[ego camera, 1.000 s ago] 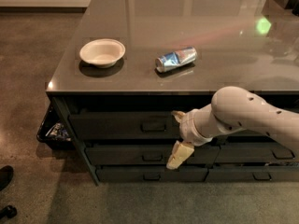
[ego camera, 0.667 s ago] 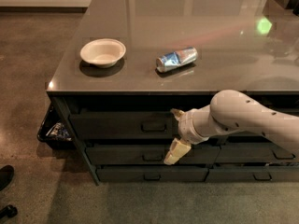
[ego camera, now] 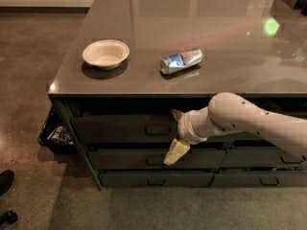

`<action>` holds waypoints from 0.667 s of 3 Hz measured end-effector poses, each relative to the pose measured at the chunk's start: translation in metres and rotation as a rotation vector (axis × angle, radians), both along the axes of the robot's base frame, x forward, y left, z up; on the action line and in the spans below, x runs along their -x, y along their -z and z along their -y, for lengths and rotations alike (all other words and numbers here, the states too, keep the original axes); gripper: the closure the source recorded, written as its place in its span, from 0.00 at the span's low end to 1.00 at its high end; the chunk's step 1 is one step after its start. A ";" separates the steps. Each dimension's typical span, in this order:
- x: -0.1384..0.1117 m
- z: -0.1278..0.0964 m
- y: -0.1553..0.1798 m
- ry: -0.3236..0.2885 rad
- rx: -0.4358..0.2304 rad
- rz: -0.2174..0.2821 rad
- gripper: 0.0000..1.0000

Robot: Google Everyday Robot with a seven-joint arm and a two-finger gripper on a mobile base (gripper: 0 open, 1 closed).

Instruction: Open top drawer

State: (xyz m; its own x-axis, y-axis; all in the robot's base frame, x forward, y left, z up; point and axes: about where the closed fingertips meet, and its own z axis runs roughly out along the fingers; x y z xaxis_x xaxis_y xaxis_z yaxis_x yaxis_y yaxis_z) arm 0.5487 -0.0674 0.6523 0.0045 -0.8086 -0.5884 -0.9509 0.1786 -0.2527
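Observation:
The top drawer (ego camera: 115,128) is a wide dark grey front under the counter edge, with a small rectangular pull handle (ego camera: 158,128) at its centre. It sits flush with the stack. My gripper (ego camera: 175,133) reaches in from the right on a white arm (ego camera: 240,119), just right of the handle. It is open. One finger (ego camera: 175,114) is at the drawer's top edge. The cream lower finger (ego camera: 176,152) hangs over the drawer below. The fingers hold nothing.
A white bowl (ego camera: 105,53) and a crushed can (ego camera: 181,60) lie on the grey countertop (ego camera: 230,37). Two shallower drawers (ego camera: 134,158) sit below the top one. A neighbouring stack (ego camera: 268,177) is at the right. A dark basket (ego camera: 53,134) stands on the floor at the left, and shoes (ego camera: 5,181) show at the bottom left.
The gripper and arm have shifted slightly left, toward the drawer's handle. The drawer has not moved.

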 end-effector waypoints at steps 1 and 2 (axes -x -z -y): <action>0.001 -0.002 0.007 -0.031 0.021 -0.049 0.00; 0.013 -0.001 0.011 -0.077 0.029 -0.116 0.00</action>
State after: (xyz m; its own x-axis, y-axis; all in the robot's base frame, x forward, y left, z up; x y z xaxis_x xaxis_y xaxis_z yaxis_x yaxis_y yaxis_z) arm 0.5357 -0.0667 0.6416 0.0007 -0.8249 -0.5653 -0.9846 0.0982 -0.1445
